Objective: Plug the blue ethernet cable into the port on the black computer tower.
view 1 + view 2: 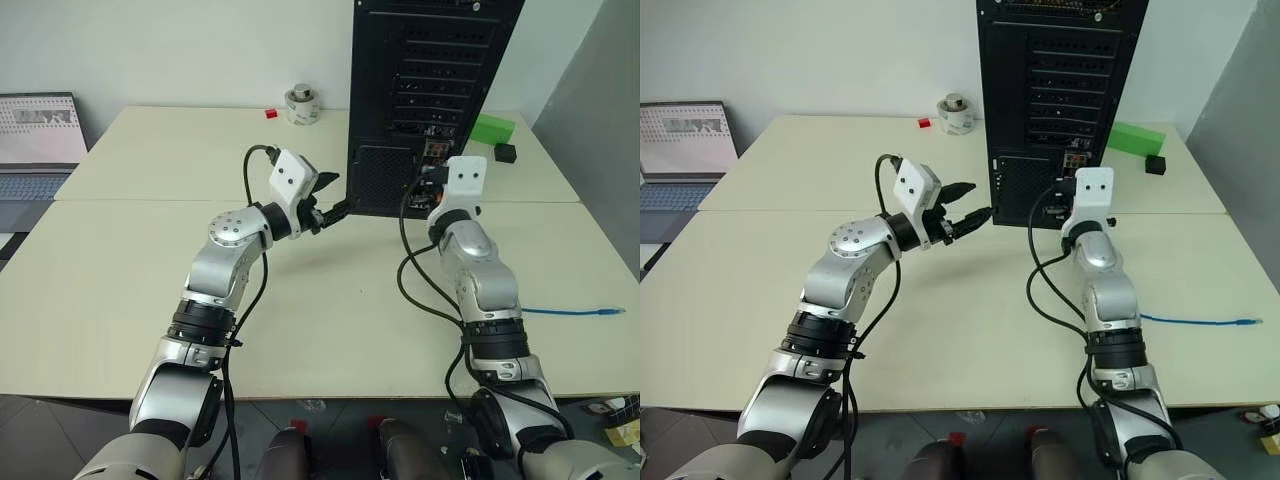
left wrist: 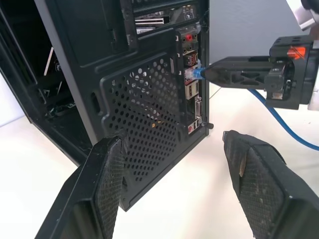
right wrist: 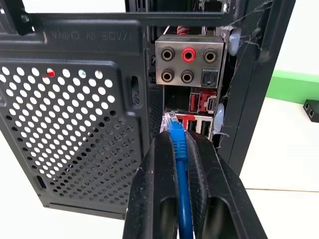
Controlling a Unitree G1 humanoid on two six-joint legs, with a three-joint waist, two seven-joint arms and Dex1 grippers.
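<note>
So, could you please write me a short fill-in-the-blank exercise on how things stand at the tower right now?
1. The right end effector is shut on the ____ cable.
2. The plug points at the back of the black ____.
3. The left end effector is ____ and holds nothing.
4. The loose end of the cable lies on the ____.

Missing words: blue; tower; open; table

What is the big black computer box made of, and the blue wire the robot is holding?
The black computer tower looks like thin painted metal: a flat matte panel punched with rows of small round holes, letters stamped into it. The blue ethernet cable looks like a smooth, bendy plastic or rubbery coating, and its plug, pinched in the right hand, seems clear hard plastic.
</note>
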